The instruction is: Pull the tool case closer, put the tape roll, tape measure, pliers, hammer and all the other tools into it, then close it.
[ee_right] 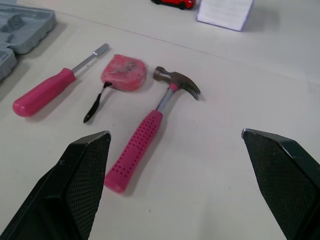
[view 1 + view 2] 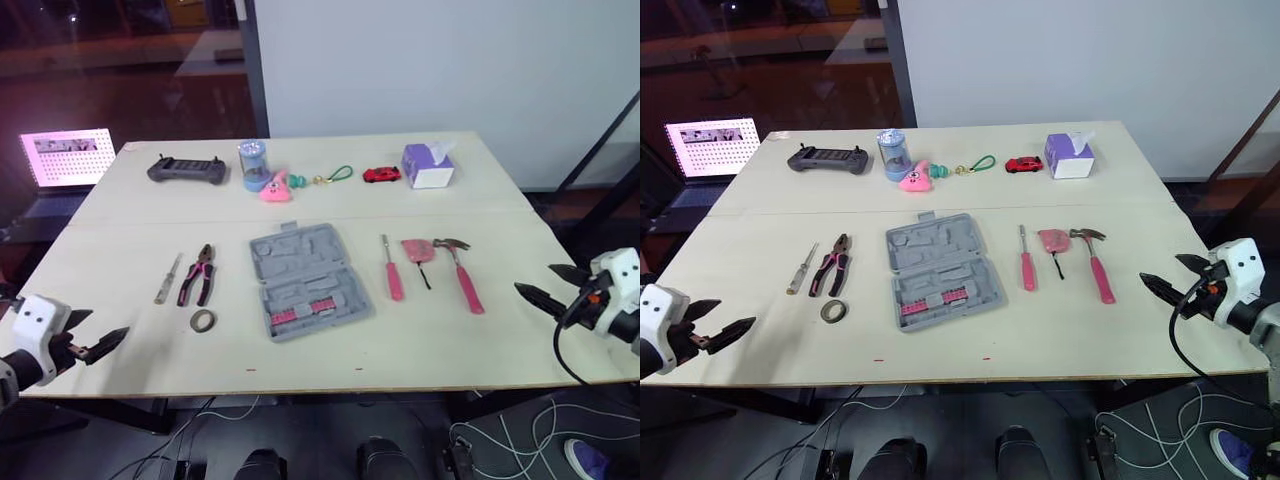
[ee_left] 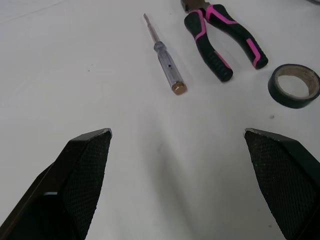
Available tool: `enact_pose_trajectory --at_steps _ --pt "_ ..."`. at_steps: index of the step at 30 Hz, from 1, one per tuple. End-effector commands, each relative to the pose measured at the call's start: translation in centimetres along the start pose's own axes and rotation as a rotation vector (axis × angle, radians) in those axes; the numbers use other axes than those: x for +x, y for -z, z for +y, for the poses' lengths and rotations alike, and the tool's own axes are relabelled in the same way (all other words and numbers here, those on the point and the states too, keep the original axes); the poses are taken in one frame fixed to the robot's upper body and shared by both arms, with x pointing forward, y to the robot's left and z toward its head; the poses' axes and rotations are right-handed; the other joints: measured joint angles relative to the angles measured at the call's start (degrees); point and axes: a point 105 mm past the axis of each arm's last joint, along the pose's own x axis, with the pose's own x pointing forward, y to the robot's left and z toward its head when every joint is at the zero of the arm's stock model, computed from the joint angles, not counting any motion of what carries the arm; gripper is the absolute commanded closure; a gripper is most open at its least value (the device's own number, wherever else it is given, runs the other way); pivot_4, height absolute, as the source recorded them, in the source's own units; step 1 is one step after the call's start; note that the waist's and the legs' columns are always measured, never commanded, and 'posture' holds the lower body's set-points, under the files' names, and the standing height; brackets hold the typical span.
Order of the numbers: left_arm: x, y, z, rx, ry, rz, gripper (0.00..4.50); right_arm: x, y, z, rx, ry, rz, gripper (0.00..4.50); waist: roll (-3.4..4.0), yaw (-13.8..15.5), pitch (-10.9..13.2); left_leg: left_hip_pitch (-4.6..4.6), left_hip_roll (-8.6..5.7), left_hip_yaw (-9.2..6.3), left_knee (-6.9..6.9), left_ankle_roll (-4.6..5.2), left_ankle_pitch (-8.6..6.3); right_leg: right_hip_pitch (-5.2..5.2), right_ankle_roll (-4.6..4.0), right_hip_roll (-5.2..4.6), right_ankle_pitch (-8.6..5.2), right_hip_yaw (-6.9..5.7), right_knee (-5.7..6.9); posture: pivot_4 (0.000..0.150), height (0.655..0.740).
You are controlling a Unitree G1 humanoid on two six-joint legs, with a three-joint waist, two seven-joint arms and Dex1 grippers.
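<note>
**Lying open at mid-table, the tool case is flanked by loose tools**

The grey tool case (image 2: pixel 308 280) is seen opened flat in the middle of the table (image 2: pixel 500 340). Its long axis runs away from the robot and is skewed slightly; the near half carries a row of pink pieces.

On its left, the pliers (image 2: pixel 198 275) are laid lengthwise with the nose pointed away and the pink-and-black handles toward the robot. A clear-handled screwdriver (image 2: pixel 167 278) is set just beside them, tip away. The tape roll (image 2: pixel 202 320) lies flat, nearer the table's front edge.

On the case's right, a pink screwdriver (image 2: pixel 392 268) is aligned shaft-away. The tape measure (image 2: pixel 417 250) sits between it and the hammer (image 2: pixel 460 272), whose head is at the far end and whose pink handle is angled back toward the robot's right.

The left gripper (image 2: pixel 100 330) is held spread and empty at the front left edge; the right gripper (image 2: pixel 533 277) is likewise spread and empty at the front right edge.

A brass-coloured cap on the clear screwdriver's handle is brought out by the left wrist view. The tape measure's black strap and the hammer's curved claw are made plain by the right wrist view. The back row is given by the head views: a game controller (image 2: pixel 186 168), a red toy car (image 2: pixel 381 174) and a purple tissue box (image 2: pixel 428 165).
</note>
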Motion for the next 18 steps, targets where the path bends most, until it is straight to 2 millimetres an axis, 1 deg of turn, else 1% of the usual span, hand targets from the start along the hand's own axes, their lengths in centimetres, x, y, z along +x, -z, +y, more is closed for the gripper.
enact_pose_trajectory --at_steps 1,3,7,14,16,18 --pt "-1.1 -1.6 1.6 0.072 -0.063 -0.051 0.05 -0.2 -1.4 -0.8 -0.034 0.019 -0.033 0.00 0.00 0.0 0.0 0.00 0.00 0.00 0.00 0.00 0.00 0.00 0.00 0.00 0.00 0.00 0.00 0.150 0.7400" --pt "-1.1 -1.6 1.7 0.066 -0.076 -0.071 0.05 0.0 -1.5 -0.8 -0.037 0.016 -0.037 0.00 0.00 0.0 0.0 0.00 0.00 0.00 0.00 0.00 0.00 0.00 0.00 0.00 0.00 0.00 -0.01 0.150 0.7400" --pt "-1.0 -1.4 1.2 0.040 -0.046 -0.066 0.05 0.3 -1.8 -0.9 -0.045 0.005 -0.037 0.00 0.01 0.0 0.0 0.01 0.00 0.00 0.00 0.00 0.00 0.00 0.00 0.00 0.00 0.00 0.00 0.150 0.7400" --pt "-0.9 -1.5 1.0 0.037 -0.030 -0.057 0.05 0.4 -2.3 -0.8 -0.045 -0.014 -0.036 0.00 0.01 0.0 0.0 0.01 0.00 0.00 0.00 0.00 0.00 0.00 0.00 0.00 0.00 0.00 0.00 0.150 0.7400" --pt "-0.8 -2.0 0.8 0.028 -0.011 -0.068 0.05 0.6 -3.0 -0.4 -0.042 -0.031 -0.043 0.00 0.00 0.0 0.0 0.01 0.00 0.00 0.00 0.00 0.00 0.00 0.00 0.00 0.00 0.00 0.00 0.150 0.7400" --pt "-0.6 -2.6 0.1 0.033 0.026 -0.066 0.05 1.0 -4.0 0.2 -0.025 -0.059 -0.052 0.00 0.01 0.0 0.0 0.00 0.00 0.00 0.00 0.00 0.00 0.00 0.00 0.00 0.00 0.00 0.01 0.150 0.7400"
